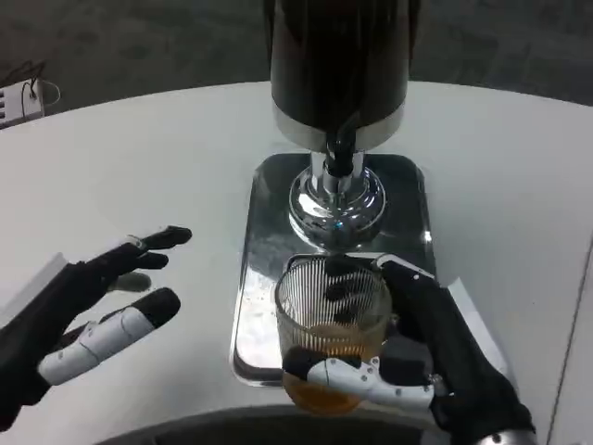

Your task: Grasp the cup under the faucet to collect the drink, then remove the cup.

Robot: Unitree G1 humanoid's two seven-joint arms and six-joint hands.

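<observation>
My right hand (422, 357) wraps the ribbed clear glass cup (331, 324), fingers curled around its far side and a white-and-black finger crossing its near lower wall. An amber drink fills the bottom part of the cup. The cup is held above the near edge of the shiny metal drip tray (264, 241), which lies on the white round table (139, 158). Farther back on the tray stands the dark drink dispenser (338, 56) on its chrome foot, its black faucet (341, 148) pointing down. My left hand (107, 297) hovers left of the tray, fingers spread, holding nothing.
</observation>
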